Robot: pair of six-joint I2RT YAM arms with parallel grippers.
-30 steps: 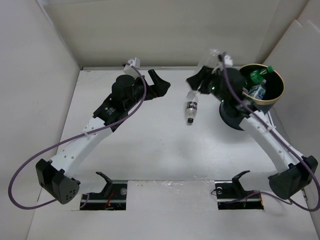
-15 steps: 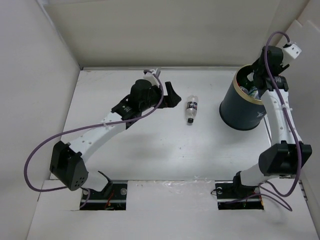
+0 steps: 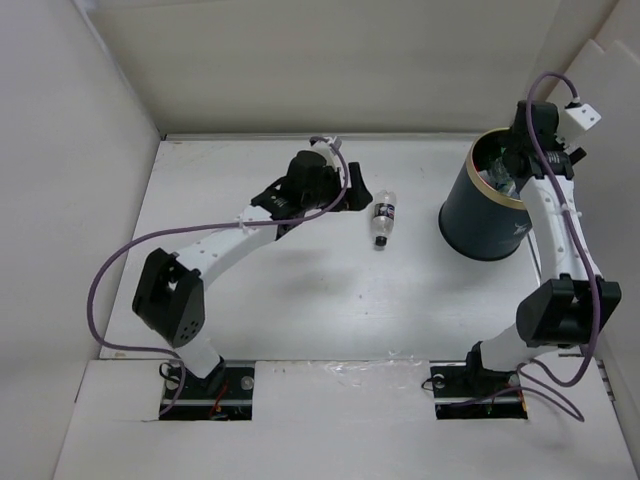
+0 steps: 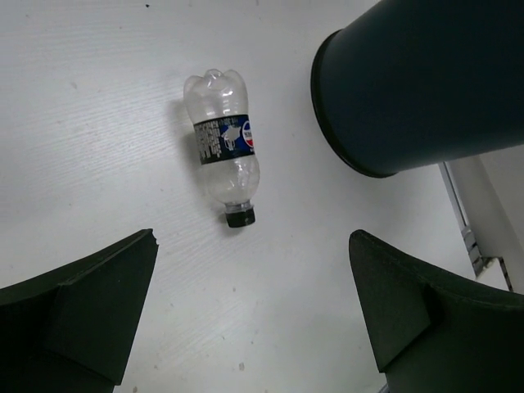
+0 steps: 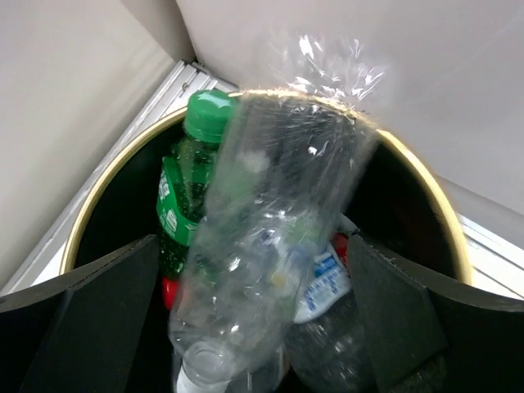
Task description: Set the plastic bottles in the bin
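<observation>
One clear plastic bottle (image 3: 383, 217) with a dark label and black cap lies on the white table (image 3: 300, 290); the left wrist view shows the bottle (image 4: 225, 151) ahead of my open left gripper (image 4: 254, 237), which holds nothing. My left gripper (image 3: 352, 192) hangs just left of it. The dark bin (image 3: 490, 225) stands at the right, its wall (image 4: 426, 82) close to the bottle. My right gripper (image 5: 254, 246) is over the bin's gold rim (image 5: 98, 213), jaws wide. A blurred clear bottle (image 5: 270, 213) is loose between them, neck down. A green bottle (image 5: 184, 188) and a blue-white labelled one (image 5: 327, 282) lie inside.
White walls close off the table at the back and both sides; the right wall (image 3: 610, 90) runs close behind the bin. Both arm bases (image 3: 210, 385) are mounted at the near edge. A metal rail (image 4: 471, 225) lies beside the bin's foot.
My right arm carried the clear bottle from left of the bin to over its mouth and opened its jaws. My left arm moved right, towards the bottle on the table.
</observation>
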